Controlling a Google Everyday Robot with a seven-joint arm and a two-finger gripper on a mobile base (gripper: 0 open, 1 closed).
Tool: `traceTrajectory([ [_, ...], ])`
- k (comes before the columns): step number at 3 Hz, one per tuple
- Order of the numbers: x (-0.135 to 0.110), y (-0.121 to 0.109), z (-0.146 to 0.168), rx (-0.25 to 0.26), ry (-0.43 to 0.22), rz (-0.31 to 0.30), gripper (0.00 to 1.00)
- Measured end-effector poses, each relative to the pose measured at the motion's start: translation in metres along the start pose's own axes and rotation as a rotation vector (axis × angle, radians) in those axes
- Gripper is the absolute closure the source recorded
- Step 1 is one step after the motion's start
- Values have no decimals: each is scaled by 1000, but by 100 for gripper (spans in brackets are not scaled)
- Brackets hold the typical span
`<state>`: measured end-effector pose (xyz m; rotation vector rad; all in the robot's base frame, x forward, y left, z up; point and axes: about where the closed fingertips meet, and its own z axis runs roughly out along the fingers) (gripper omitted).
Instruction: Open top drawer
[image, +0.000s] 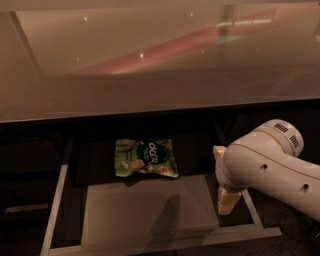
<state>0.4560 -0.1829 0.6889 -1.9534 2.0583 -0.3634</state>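
Observation:
The top drawer (54, 202) stands pulled out below the countertop. Its pale grey rims and grey inner floor (130, 212) show. Its dark front and centre pull are hidden from this angle, below the front rim (165, 243). A green snack bag (145, 158) lies flat at the back of the drawer. My gripper (225, 199) hangs from the white arm (270, 170) at the drawer's right side, just inside the right rim and near the front corner. It holds nothing that I can see.
A glossy beige countertop (150, 65) overhangs the back of the drawer. Dark cabinet fronts lie to the left (25, 165) and right of the drawer. The arm covers the middle of the drawer's right rim.

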Motion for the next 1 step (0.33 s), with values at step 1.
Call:
traceTrajectory([
  [1, 0, 0, 0, 0, 0, 0, 0],
])
